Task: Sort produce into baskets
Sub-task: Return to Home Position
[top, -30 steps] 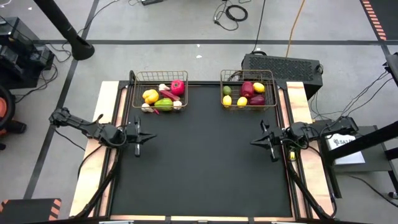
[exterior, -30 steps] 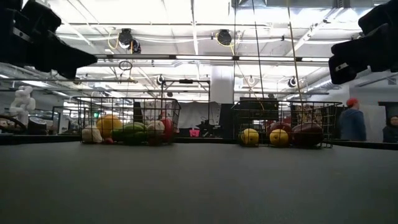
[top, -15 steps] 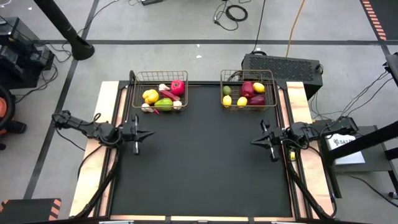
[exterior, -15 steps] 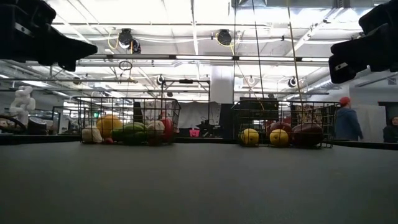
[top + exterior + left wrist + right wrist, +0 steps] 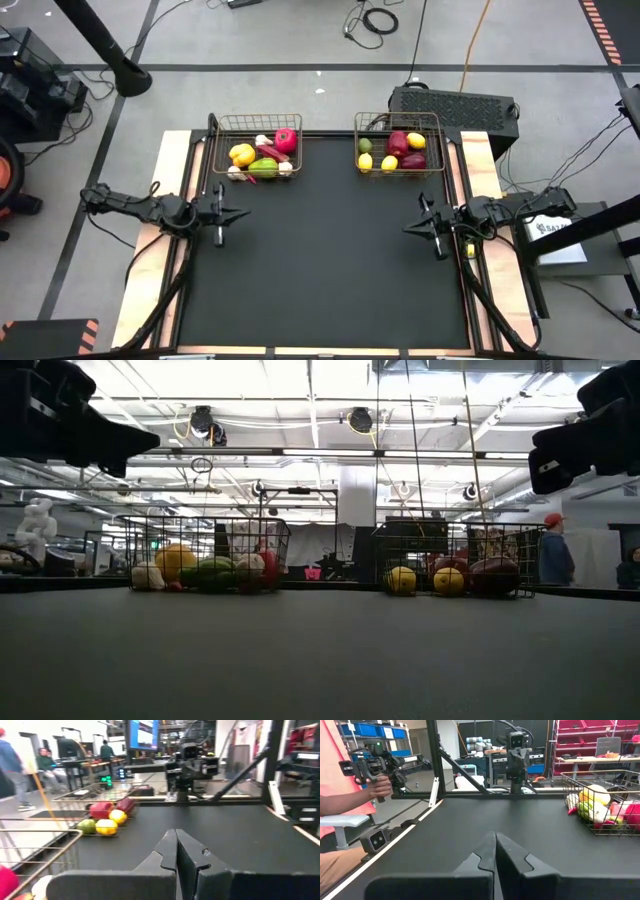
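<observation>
Two bronze wire baskets stand at the table's far edge. The left basket (image 5: 255,118) holds a yellow piece (image 5: 242,155), a red one (image 5: 286,140), a green one (image 5: 263,167) and white garlic. The right basket (image 5: 397,115) holds a red apple (image 5: 398,143), yellow lemons (image 5: 416,141), a green lime (image 5: 365,145) and a dark purple piece (image 5: 413,160). My left gripper (image 5: 244,213) hangs shut and empty over the mat's left edge; its closed fingers show in the left wrist view (image 5: 176,840). My right gripper (image 5: 406,229) hangs shut and empty over the right edge, its fingers closed (image 5: 495,840).
The black mat (image 5: 325,260) lies bare between the two arms. Wooden table strips (image 5: 165,200) run along both sides. A person's hand holding a device (image 5: 375,772) shows beyond the table in the right wrist view, and another person (image 5: 556,550) stands in the room behind.
My left gripper has drawn back a little toward the table's left edge, and its tip has risen slightly. It stays shut. The produce and the baskets have not moved.
</observation>
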Motion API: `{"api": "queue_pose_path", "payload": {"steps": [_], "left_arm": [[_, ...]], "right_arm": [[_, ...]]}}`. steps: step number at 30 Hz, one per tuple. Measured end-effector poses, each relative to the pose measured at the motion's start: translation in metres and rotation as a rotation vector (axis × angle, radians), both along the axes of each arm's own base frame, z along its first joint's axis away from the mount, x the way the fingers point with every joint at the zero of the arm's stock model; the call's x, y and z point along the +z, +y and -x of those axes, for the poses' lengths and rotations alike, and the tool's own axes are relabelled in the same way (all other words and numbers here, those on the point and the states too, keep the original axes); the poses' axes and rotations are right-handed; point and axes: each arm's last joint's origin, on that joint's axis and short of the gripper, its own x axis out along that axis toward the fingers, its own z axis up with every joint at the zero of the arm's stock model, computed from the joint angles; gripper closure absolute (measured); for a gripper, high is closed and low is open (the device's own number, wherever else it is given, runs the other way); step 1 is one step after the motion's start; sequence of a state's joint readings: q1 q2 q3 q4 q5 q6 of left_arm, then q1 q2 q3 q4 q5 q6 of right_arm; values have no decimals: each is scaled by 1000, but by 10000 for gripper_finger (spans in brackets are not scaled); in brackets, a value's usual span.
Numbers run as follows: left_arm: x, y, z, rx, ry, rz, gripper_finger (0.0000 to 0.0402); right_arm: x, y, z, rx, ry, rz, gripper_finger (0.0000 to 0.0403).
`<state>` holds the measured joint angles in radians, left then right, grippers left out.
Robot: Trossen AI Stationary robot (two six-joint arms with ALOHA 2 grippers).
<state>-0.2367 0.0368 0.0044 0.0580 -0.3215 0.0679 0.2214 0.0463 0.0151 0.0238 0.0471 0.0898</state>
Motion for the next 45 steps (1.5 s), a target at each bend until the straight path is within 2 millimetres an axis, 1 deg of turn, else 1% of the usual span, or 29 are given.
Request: {"api": "queue_pose_path", "payload": {"steps": [8,13,21,25,31,37,45], "left_arm": [[0,0,0,-9,3,-22,402],[0,4,-1,22,5,-17,402],[-2,10,-2,-9,21,5,402],[-3,11,-2,-40,30,3,402],[-3,11,-2,-37,30,12,401],[-3,11,-2,-38,29,29,388],[-3,11,-2,-37,28,29,385]], "right_arm": [[0,0,0,0,-4,23,399],[0,0,0,-4,-4,23,399],[0,0,0,-4,-4,23,399],[0,0,0,-4,-4,22,399],[0,0,0,-4,-4,22,399],[0,0,0,-4,-4,24,399],[0,0,0,-4,-4,23,399]]}}
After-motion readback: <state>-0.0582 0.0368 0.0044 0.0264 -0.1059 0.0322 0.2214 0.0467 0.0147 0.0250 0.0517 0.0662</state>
